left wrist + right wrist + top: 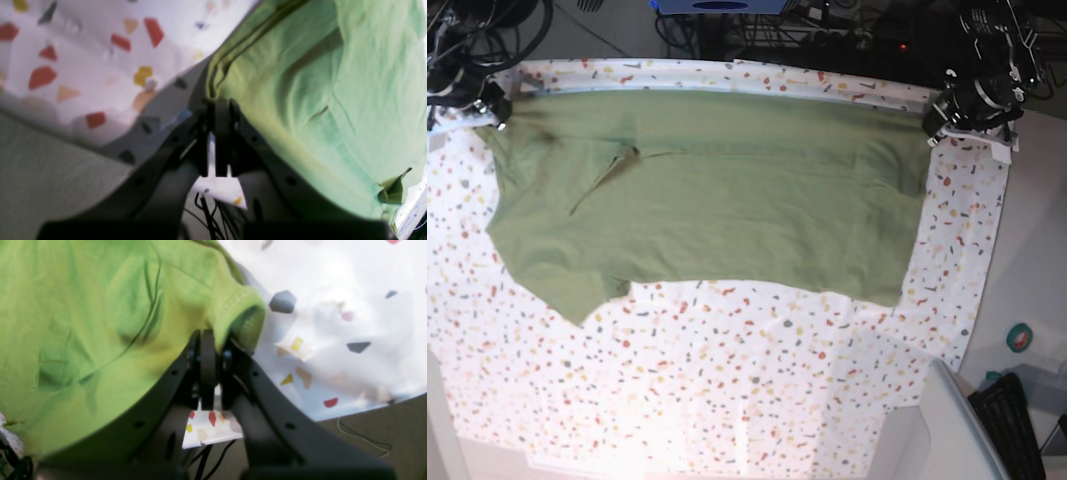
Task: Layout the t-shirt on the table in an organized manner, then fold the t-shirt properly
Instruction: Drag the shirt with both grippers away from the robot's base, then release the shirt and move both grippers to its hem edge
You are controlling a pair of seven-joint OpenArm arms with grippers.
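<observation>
The olive-green t-shirt (717,190) lies spread wide across the upper half of the flecked desk (727,400), faintly creased, with left gripper (222,106) and right gripper (210,340) each clamped on a top corner

A grey floor (1037,250) lay to one side of the table (727,400). Beyond its far edge, black cables (827,40) tangled around a blue object (717,5). A small teal roll (1020,339) sat on that floor.

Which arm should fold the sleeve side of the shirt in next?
Right, probably. Its gripper pinches the shirt at the end where the sleeve hangs; the left gripper holds the far, straight end.
</observation>
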